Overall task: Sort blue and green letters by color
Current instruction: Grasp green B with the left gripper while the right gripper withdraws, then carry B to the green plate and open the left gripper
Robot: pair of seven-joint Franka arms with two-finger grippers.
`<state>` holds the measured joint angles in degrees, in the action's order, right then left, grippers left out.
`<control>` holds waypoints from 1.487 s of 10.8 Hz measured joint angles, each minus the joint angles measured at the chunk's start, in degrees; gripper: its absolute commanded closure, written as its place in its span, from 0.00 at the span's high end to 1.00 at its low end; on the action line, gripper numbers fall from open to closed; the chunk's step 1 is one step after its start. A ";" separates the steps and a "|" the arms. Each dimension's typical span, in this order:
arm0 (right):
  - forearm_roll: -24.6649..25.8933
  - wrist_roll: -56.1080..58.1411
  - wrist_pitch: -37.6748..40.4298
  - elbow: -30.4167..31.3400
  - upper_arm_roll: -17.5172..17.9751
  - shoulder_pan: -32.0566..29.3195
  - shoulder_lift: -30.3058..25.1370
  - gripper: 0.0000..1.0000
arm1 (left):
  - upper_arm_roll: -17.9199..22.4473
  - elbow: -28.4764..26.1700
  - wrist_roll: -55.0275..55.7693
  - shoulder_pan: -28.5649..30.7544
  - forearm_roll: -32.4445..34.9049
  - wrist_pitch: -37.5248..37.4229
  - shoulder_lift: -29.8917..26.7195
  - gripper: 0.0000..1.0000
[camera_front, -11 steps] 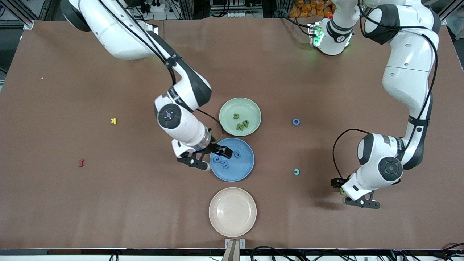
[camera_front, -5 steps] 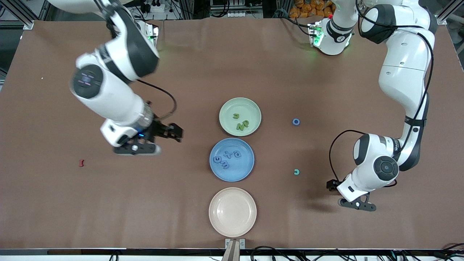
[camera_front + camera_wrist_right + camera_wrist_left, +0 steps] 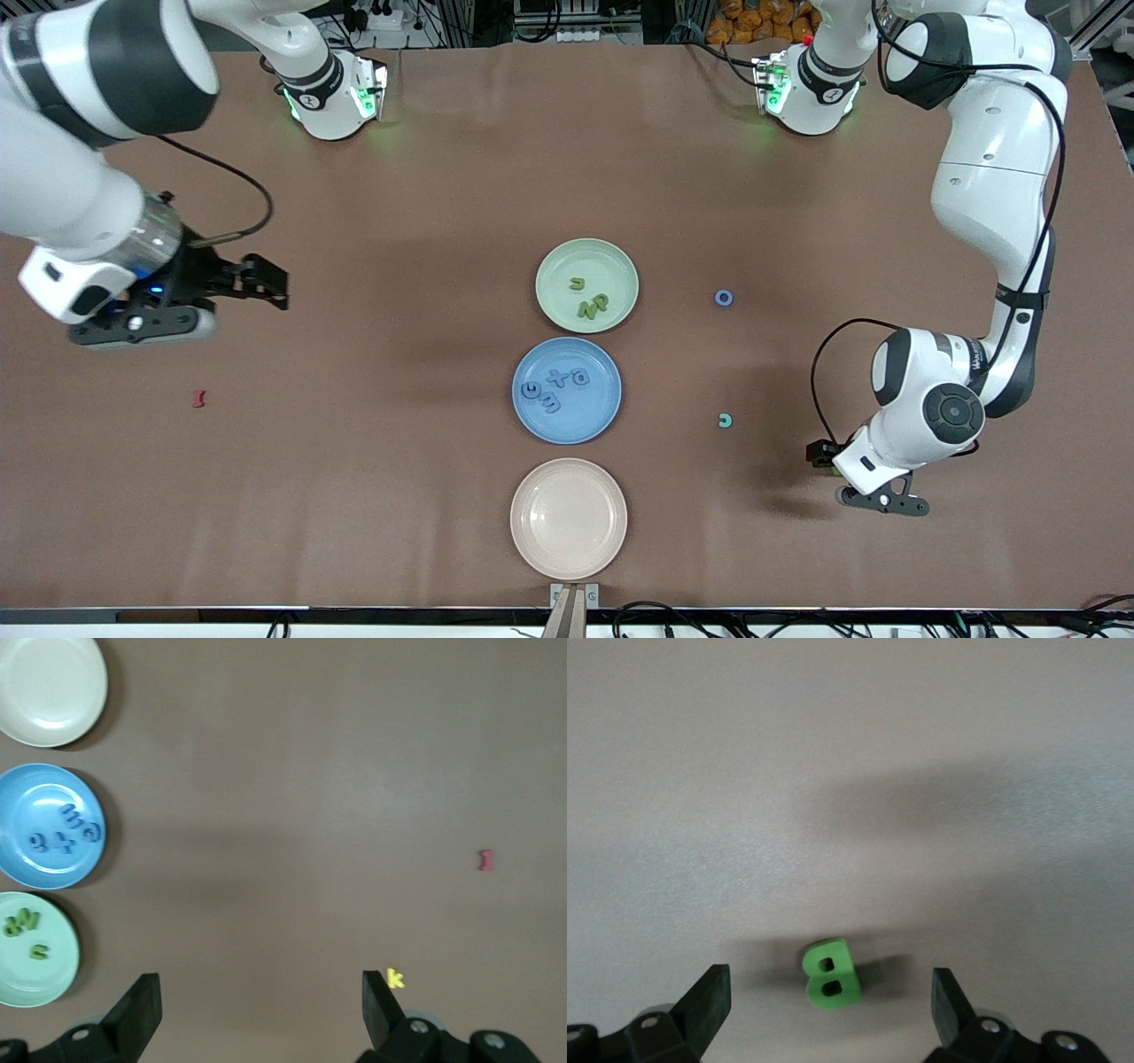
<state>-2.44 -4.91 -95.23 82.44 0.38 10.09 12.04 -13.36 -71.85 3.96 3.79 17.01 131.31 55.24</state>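
While the brown table (image 3: 461, 159) carries three plates in a row down its middle, the sorting looks well along but unfinished. Farthest from the front camera is the green plate (image 3: 620, 266) with green letters (image 3: 587, 299) in it, next the blue plate (image 3: 598, 421) with blue letters (image 3: 554, 390), and nearest the empty cream plate (image 3: 567, 518). The right gripper (image 3: 266, 283) hangs wide open and empty over the table toward the right arm's end, above the yellow K (image 3: 395, 979); the dark red piece (image 3: 199, 399) lies nearer the camera than that. Neither belongs to the task, so a descent here would risk picking up the wrong colour. The left gripper (image 3: 819, 454) is low over the table at the left arm's end, jaws spread, with the green B (image 3: 829, 971) lying flat between them — untouched as far as can be seen. The B sits about midway between the two fingers. Two small pieces lie loose between the plates and the left arm: a blue ring (image 3: 724, 298) and a teal c-shaped letter (image 3: 726, 420). The teal one's hue is ambiguous — it could easily land on the wrong plate.
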 measured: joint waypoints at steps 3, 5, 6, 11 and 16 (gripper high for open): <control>-0.04 6.69 0.23 0.00 -4.79 -0.51 -0.33 1.00 | 0.08 -0.21 0.00 0.91 -0.01 -0.03 0.86 1.00; -0.02 7.50 0.09 -0.07 -5.67 -0.84 -1.59 1.00 | 0.13 -0.21 0.00 1.29 -0.04 0.01 1.54 1.00; 0.00 7.50 0.10 -0.08 -5.70 -1.11 -2.82 1.00 | 0.12 -0.15 0.00 1.33 -0.16 0.03 1.53 1.00; 0.00 7.83 1.61 2.78 -5.97 -3.44 -7.83 1.00 | 0.13 -0.14 0.05 1.39 -1.87 0.01 1.54 0.00; -0.09 10.24 -0.53 6.52 -7.81 -4.73 -8.77 1.00 | 0.16 0.64 3.39 1.34 -4.61 -0.09 1.06 0.00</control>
<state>-2.53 5.34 -95.76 88.96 -7.42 5.36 3.26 -13.19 -71.21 7.35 5.13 12.41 131.22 56.30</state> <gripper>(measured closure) 0.000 0.722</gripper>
